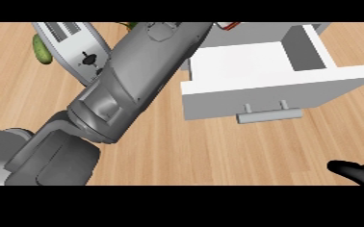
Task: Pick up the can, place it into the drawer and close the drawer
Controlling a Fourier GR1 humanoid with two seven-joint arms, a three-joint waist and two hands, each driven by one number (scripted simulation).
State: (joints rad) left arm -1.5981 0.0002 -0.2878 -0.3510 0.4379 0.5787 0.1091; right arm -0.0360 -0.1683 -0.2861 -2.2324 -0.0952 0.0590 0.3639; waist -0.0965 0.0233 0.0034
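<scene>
A white drawer (284, 90) stands pulled open at the right, with its grey handle (270, 114) facing me and nothing visible on its floor. My left forearm (135, 77) crosses the view from lower left to the top edge, just left of the drawer. Its hand lies beyond that edge and does not show. A small red and white thing (227, 25), possibly the can, peeks out at the top edge beside the forearm, above the open drawer. Only a black part of my right hand (348, 169) shows, at the lower right corner, well away from the drawer.
A silver toaster (74, 48) sits at the upper left, partly behind the forearm. A green vegetable (41, 49) lies to its left. The grey cabinet body (316, 26) holding the drawer shows at the top right. Bare wooden counter (213, 149) spreads in front of the drawer.
</scene>
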